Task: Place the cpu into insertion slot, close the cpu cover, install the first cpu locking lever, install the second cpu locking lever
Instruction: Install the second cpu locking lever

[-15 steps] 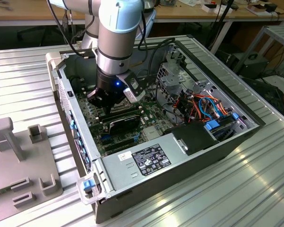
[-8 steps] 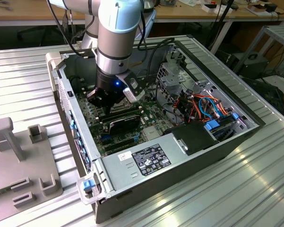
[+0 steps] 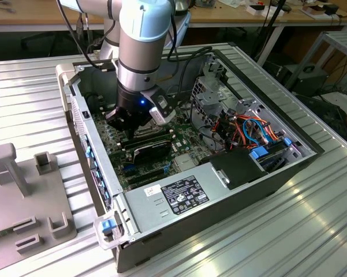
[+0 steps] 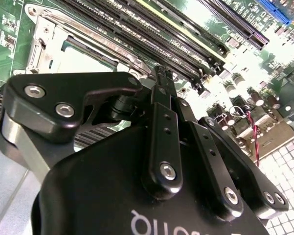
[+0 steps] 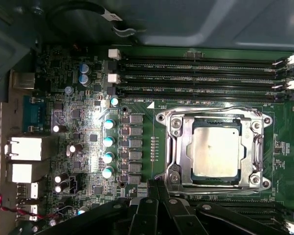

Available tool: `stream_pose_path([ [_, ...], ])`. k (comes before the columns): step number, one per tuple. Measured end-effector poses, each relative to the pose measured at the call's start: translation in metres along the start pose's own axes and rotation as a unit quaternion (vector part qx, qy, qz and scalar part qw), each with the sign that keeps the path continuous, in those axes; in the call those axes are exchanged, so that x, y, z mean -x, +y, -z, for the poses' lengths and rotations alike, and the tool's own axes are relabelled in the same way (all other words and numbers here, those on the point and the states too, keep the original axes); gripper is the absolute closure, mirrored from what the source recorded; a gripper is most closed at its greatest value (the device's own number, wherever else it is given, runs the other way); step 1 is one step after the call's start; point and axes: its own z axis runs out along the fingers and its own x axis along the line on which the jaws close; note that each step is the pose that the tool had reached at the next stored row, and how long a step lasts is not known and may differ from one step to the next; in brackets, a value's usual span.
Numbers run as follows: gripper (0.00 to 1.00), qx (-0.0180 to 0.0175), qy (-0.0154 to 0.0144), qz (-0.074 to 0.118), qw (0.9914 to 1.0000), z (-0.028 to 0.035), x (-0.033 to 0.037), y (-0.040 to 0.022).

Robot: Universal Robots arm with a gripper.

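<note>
Inside an open computer case (image 3: 277, 173) on a ribbed metal table (image 3: 312, 225), a black gripper (image 3: 133, 118) on a grey and blue robot arm (image 3: 141, 46), lowered over the green motherboard (image 3: 187, 158). Fingers (image 4: 161, 93) pressed together with nothing between them — tips just beside the socket edge. In the first wrist view, the cpu (image 5: 215, 154), silver face up, seated flat in the insertion slot (image 5: 195, 182). The cpu cover (image 5: 178, 152) down around it — chip showing through the square window. Long black memory slots (image 5: 200, 73) beside the socket. On the exterior view's left, a grey fixture (image 3: 23, 190) on the table, well apart from the case.
</note>
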Motion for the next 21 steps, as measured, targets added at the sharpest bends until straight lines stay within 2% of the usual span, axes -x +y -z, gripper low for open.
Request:
stream_pose_path([
  [6, 0.89, 0.0033, -0.0001, 0.0, 0.99999, -0.0037, -0.0001, 0.0003],
  [11, 0.89, 0.0103, -0.0002, 0.0, 0.99995, -0.0062, 0.0, 0.0003],
  [21, 0.89, 0.0109, 0.0017, 0.0, 0.99994, -0.0069, 0.0, -0.0012],
])
